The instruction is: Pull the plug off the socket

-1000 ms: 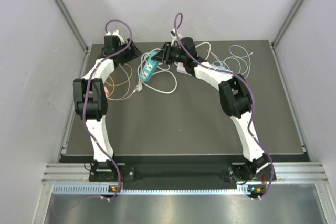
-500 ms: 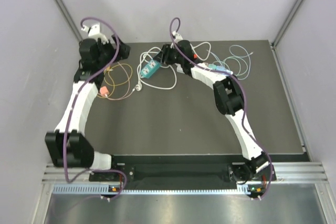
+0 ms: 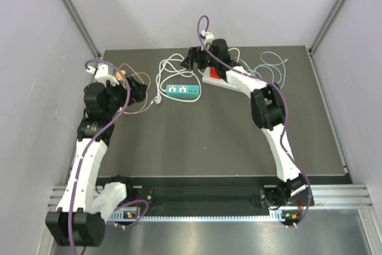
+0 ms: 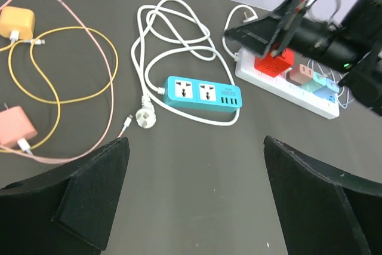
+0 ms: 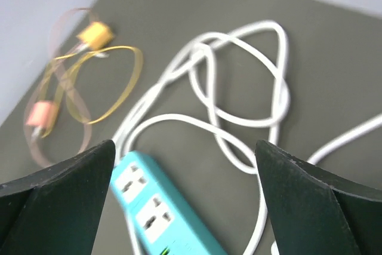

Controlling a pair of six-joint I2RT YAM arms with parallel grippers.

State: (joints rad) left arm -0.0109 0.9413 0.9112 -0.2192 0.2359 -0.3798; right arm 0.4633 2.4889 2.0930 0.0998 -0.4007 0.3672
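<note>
The teal socket strip lies flat on the dark table with all its sockets empty. Its white cable coils behind it and ends in a loose white plug on the table. My right gripper hangs open just behind and above the strip, holding nothing. At the strip's left, my left gripper is open and empty, well apart from it.
A white power strip carrying a red adapter and other small adapters lies under the right arm. A yellow charger and a pink charger with looped cables lie at the left. Thin cables lie at the back right.
My right gripper opened and let go of the teal strip, which now lies flat. The left arm drew back toward the near left and opened wider. The yellow and pink cables stayed where they were.
</note>
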